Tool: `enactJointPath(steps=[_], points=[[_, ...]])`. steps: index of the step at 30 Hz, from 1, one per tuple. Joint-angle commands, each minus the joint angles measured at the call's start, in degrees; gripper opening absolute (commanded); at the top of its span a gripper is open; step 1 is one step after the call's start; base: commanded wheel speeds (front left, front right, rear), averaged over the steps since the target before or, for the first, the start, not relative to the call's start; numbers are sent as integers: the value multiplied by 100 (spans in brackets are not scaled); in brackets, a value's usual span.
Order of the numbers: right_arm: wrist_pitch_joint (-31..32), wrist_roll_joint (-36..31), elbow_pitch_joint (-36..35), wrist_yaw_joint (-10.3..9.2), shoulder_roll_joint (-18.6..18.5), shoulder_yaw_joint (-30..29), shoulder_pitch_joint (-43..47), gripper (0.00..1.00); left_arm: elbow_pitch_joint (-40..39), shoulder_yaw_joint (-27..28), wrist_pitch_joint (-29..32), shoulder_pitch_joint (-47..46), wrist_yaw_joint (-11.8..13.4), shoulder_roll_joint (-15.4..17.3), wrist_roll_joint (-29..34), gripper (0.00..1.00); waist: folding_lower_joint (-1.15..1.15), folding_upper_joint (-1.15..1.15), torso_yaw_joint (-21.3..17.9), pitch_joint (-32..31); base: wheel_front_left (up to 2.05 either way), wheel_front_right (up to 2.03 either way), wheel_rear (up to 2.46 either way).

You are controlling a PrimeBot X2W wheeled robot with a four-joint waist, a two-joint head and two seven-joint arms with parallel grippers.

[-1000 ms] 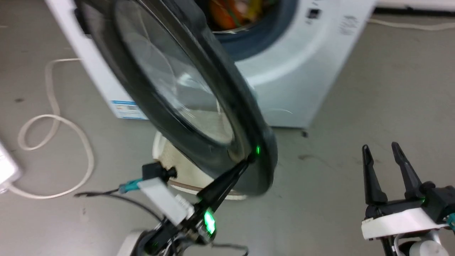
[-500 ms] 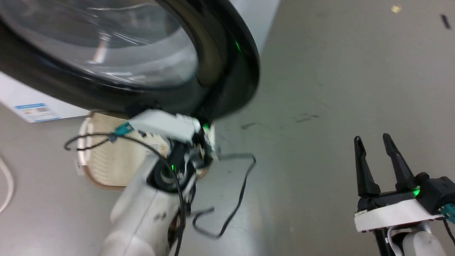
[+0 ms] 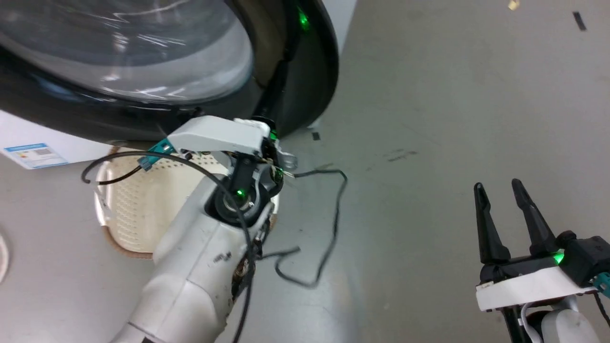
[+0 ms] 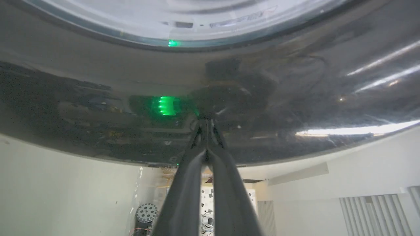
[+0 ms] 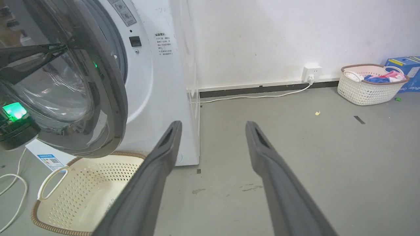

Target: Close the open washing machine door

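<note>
The washing machine door (image 3: 305, 81), round with a black frame and a bulging clear glass window (image 3: 124, 52), spans the upper left of the head view. It stands partly open beside the white washing machine (image 5: 157, 98) in the right wrist view, where the door (image 5: 111, 98) hangs at the left. My left gripper (image 4: 206, 123) is shut, with nothing between its fingers, and its tips press against the door's glossy black frame (image 4: 295, 108). In the head view my left gripper (image 3: 286, 71) reaches up along the frame's right side. My right gripper (image 3: 500, 190) is open at the lower right, away from the door.
An empty cream laundry basket (image 5: 49, 203) sits on the floor under the door, close to my left forearm (image 3: 190, 271). A loose black cable (image 3: 333, 228) hangs from that arm. Farther right stand a second basket with clothes (image 5: 367, 91), a blue box (image 5: 405, 65) and a wall socket (image 5: 311, 70).
The head camera has swung, so the whole picture shifted. My left arm has stretched further forward with its gripper on the door frame, and the door has swung closer to the machine. The right gripper has moved a little.
</note>
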Motion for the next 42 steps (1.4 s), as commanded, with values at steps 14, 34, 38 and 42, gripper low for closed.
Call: enactJointPath(steps=[14, 34, 38, 42], points=[[-24, -251, -310, 5, 20, -224, 491, 100, -1403, -407, -374, 2177, -27, 1094, 2501, 30, -1, 0, 1146, -1196, 0, 0, 0], [-24, -420, -489, 5, 20, -139, 1208, 100, -2726, 1525, -439, 4783, 1046, 867, 9037, 100, -1, 0, 1861, -1984, 0, 0, 0], [-24, -479, -483, 5, 20, -95, 1269, 100, -2652, 1460, -440, 4890, 1107, 797, 9349, 100, -1, 0, 1949, -1990, 0, 0, 0], [-24, -456, -445, 5, 20, -37, 1290, 100, -2676, 1472, -440, 4923, 1082, 721, 9471, 100, -1, 0, 2027, -1967, 0, 0, 0]])
